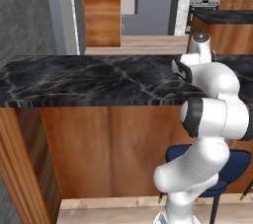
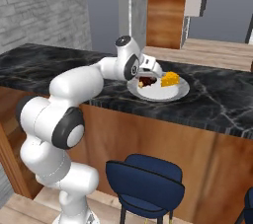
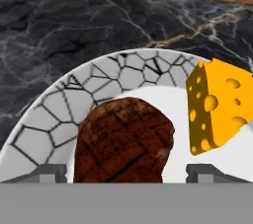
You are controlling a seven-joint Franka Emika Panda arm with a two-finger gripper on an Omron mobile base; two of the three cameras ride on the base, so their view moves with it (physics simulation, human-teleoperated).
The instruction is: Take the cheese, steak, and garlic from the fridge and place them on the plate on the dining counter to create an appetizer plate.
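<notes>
Steak [image 3: 123, 141] is sitting nearest the lens, lying on the plate [image 3: 59, 114] between the gripper [image 3: 126, 172] tips; fingers are standing apart on either side of it, not clamping anything. Cheese [image 3: 217, 107] is resting just beside it on the same plate, on the counter [image 3: 74, 25]. Steak is looking soft, light and a bit slick, so I'd be gripping across its thick middle. Cheese is looking firm with flat faces, so I'd be taking the sides. Garlic, out of view now, likely light with brittle skin, is wanting a gentle hold at the widest part. A stool [image 2: 146, 178] is standing under the counter front, and the cheese is crowding one finger.
</notes>
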